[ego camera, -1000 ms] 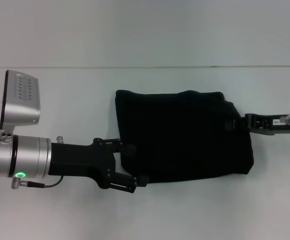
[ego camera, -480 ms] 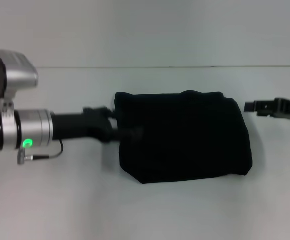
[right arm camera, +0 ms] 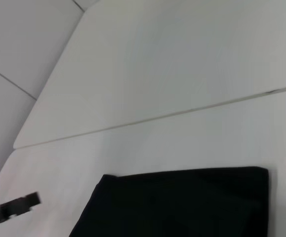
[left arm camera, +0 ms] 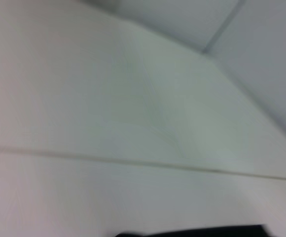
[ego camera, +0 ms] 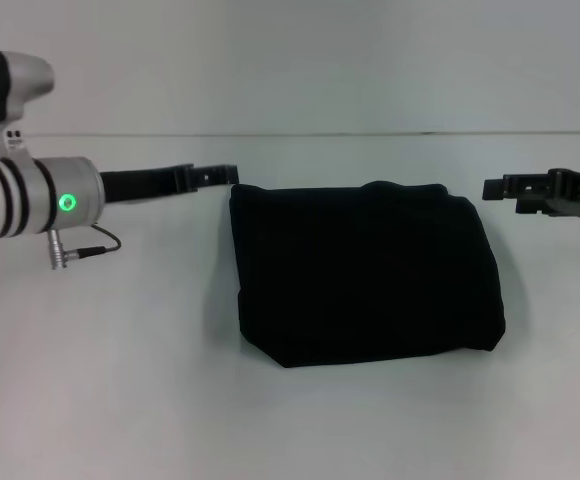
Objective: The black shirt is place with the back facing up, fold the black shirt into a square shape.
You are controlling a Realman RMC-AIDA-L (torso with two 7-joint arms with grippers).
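Note:
The black shirt (ego camera: 365,275) lies folded into a rough square in the middle of the white table, flat with slightly uneven edges. My left gripper (ego camera: 222,176) hovers just off the shirt's far left corner, seen edge-on and holding nothing. Off the shirt's far right corner, my right gripper (ego camera: 492,188) hangs clear of the cloth, also with nothing in it. The right wrist view shows the black shirt (right arm camera: 182,205) low in the picture and the left gripper (right arm camera: 12,210) beyond it. A thin dark strip (left arm camera: 192,231) shows in the left wrist view.
The white table (ego camera: 120,400) spreads around the shirt on all sides. A seam line (ego camera: 370,134) crosses the table behind the shirt, and more of the table lies beyond it. The left arm's silver wrist (ego camera: 40,198) with a green light reaches in from the left.
The left gripper moved from the shirt's near left corner back to its far left corner, turning edge-on. The right gripper drew away from the shirt's right edge. The shirt settled flat.

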